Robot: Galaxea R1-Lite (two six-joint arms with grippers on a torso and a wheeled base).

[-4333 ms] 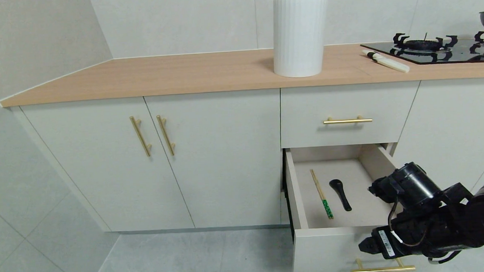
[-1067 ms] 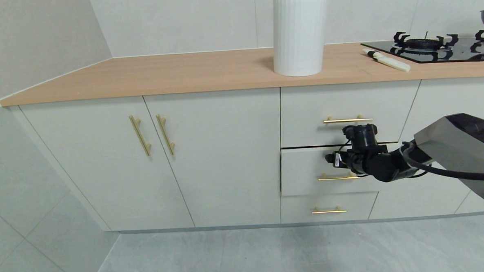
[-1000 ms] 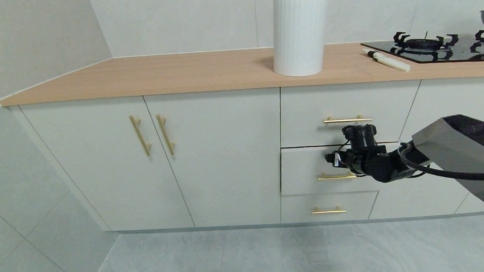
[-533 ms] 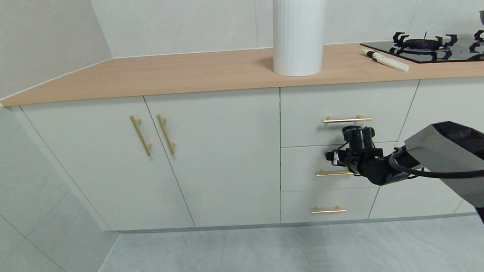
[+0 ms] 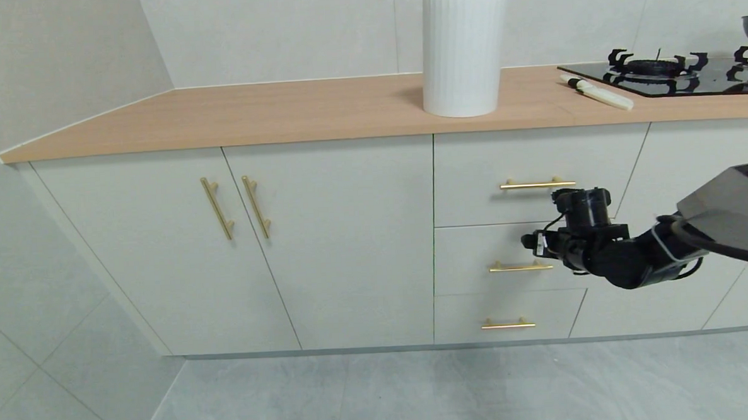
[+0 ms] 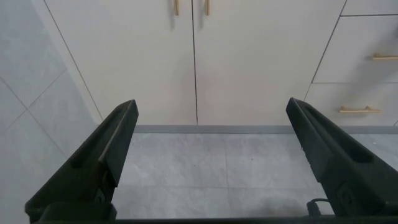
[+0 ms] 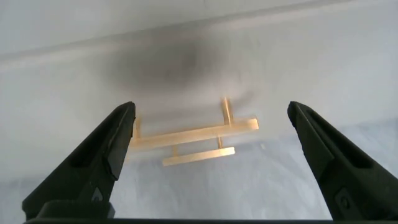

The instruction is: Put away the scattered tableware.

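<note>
Directly before the middle drawer (image 5: 471, 256), shut flush, the right gripper (image 5: 535, 243) hovers empty with jaws spread wide, just clear of the brass handle (image 5: 520, 267); it is judged to stand off because closing is done. Well above that drawer, a white utensil (image 5: 596, 94) lies on the countertop (image 5: 281, 113), apparently awaiting stowage.

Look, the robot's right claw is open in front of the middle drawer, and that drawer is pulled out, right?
Not quite: the middle drawer is shut all the way, as the head view shows. The right gripper is open in front of it, just as you said.
</note>
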